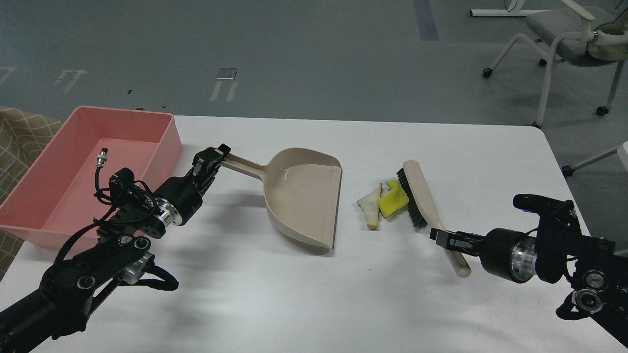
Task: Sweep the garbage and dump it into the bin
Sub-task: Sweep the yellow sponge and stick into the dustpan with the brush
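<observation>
The garbage lies mid-table: a yellow foam block (392, 199) and a white bread slice (371, 206) side by side. My left gripper (212, 158) is shut on the handle of a beige dustpan (305, 199), whose open mouth faces the garbage from its left. My right gripper (441, 238) is shut on the handle of a beige hand brush (422, 195); its black bristles touch the right side of the yellow block. The pink bin (83, 166) stands at the table's left edge, behind my left arm.
The white table (314, 294) ends at its far edge just beyond the bin and dustpan. A grey office chair (574, 39) stands on the floor at the far right. A checked cloth (19, 132) shows at the left.
</observation>
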You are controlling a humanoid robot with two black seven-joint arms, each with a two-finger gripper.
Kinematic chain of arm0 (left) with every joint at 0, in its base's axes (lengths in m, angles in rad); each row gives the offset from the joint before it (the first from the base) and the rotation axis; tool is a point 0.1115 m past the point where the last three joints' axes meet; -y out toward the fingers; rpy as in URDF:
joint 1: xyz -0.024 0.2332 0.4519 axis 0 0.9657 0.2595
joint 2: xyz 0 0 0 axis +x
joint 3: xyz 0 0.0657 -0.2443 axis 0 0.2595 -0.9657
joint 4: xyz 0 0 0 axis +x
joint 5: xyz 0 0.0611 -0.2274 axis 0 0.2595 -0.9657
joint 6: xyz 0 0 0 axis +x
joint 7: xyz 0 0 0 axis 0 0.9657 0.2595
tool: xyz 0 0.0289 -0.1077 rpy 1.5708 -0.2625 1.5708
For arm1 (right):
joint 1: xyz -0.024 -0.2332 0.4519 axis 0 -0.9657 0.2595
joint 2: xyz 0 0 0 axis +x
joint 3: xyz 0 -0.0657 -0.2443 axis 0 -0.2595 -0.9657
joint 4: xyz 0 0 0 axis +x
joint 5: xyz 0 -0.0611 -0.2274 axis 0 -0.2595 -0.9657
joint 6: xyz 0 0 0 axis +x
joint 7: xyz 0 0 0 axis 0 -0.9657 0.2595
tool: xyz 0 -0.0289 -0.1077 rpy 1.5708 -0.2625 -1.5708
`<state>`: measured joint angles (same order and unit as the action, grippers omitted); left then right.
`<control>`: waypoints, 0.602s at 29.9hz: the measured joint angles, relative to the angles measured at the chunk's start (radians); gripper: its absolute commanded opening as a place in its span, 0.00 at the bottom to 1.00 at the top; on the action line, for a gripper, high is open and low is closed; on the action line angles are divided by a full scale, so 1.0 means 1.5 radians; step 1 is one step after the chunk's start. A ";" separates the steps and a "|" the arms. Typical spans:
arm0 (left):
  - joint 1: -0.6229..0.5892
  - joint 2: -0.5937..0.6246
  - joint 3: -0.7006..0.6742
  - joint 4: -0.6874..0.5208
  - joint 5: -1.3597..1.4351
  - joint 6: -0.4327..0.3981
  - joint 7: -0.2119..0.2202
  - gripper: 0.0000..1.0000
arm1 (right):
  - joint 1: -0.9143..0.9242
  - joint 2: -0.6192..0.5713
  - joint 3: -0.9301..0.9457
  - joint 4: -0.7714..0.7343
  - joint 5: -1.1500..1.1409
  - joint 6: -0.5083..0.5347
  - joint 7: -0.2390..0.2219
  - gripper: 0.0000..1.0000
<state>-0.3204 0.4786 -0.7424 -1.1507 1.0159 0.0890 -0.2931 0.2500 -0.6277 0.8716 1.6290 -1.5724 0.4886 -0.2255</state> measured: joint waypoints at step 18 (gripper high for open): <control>0.004 -0.005 0.000 -0.004 -0.001 0.000 0.000 0.00 | 0.078 0.143 -0.059 -0.038 -0.001 0.000 -0.009 0.00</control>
<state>-0.3144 0.4709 -0.7425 -1.1573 1.0151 0.0892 -0.2931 0.3664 -0.4133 0.7833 1.5714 -1.5739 0.4885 -0.2388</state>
